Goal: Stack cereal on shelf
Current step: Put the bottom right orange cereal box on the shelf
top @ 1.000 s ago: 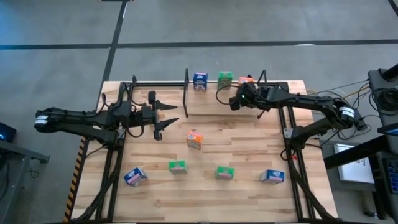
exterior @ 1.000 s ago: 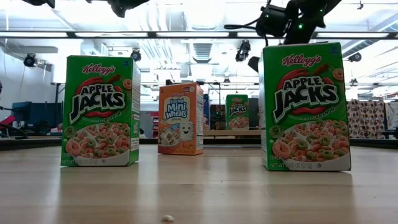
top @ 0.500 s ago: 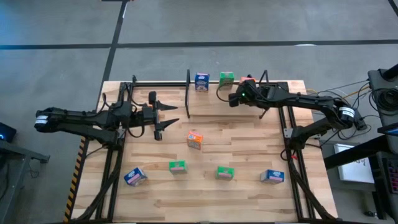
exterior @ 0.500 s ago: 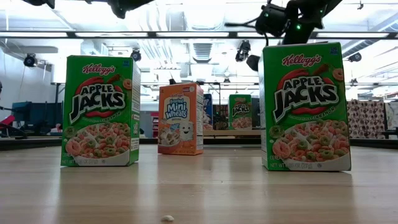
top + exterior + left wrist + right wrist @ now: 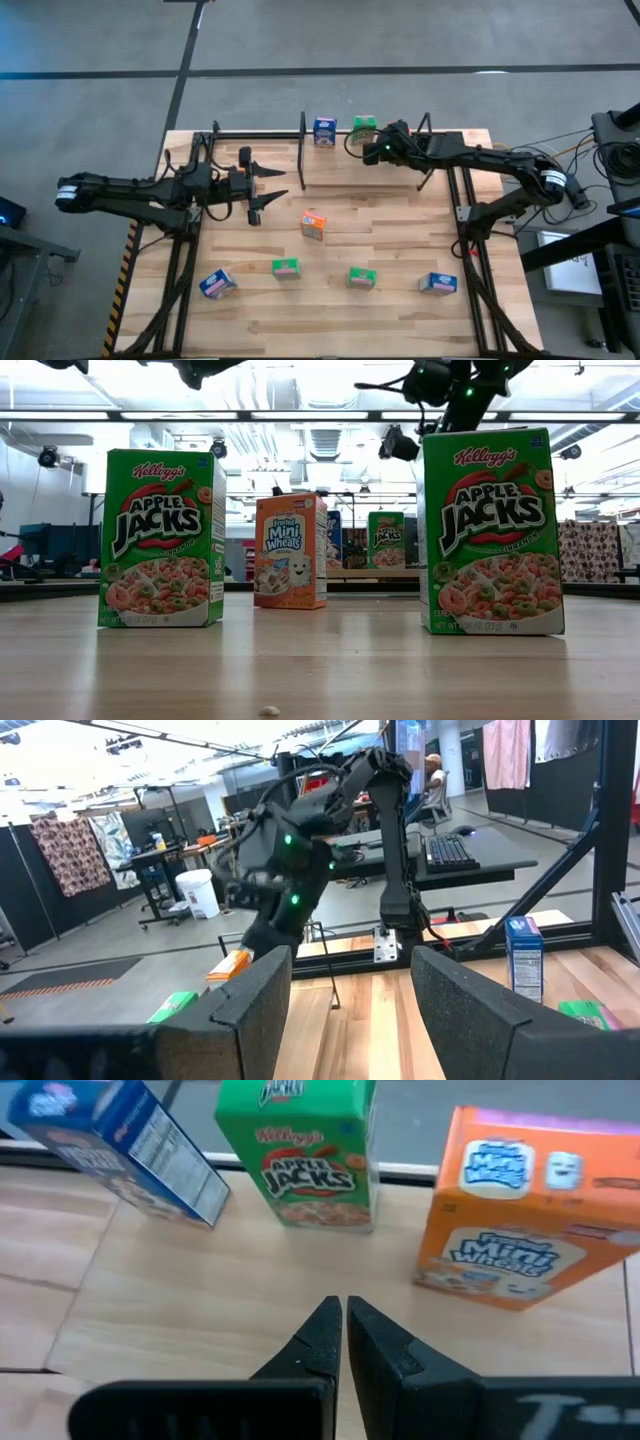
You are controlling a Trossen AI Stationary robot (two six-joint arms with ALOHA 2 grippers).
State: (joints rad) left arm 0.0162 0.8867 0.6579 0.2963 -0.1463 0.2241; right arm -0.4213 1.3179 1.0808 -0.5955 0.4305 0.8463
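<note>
Right gripper (image 5: 343,1342) hung empty over the small light-wood shelf board (image 5: 200,1310), its two dark fingers pressed together with nothing between them. Just ahead of its tips we saw three tiny printed cardboard cereal boxes in a row: a green Apple Jacks box (image 5: 305,1150) straight in front, an orange Mini-Wheats box (image 5: 530,1210) to one side of it and a blue box (image 5: 120,1145) to the other, each standing apart from its neighbours. From above, that gripper (image 5: 372,150) sat at the far edge of the table beside these boxes.

Left gripper (image 5: 345,1010) waited well away from the shelf, fingers spread and holding nothing. Five more boxes stood loose on the wooden tabletop (image 5: 400,250) between the arms: an orange one (image 5: 314,225), two green (image 5: 285,267) (image 5: 361,278) and two blue (image 5: 217,284) (image 5: 437,284).

We judged these boxes light, stiff enough for a gentle pinch, smooth-faced and easy to tip. We thought the two broad faces, near mid-height, offered the best hold.
</note>
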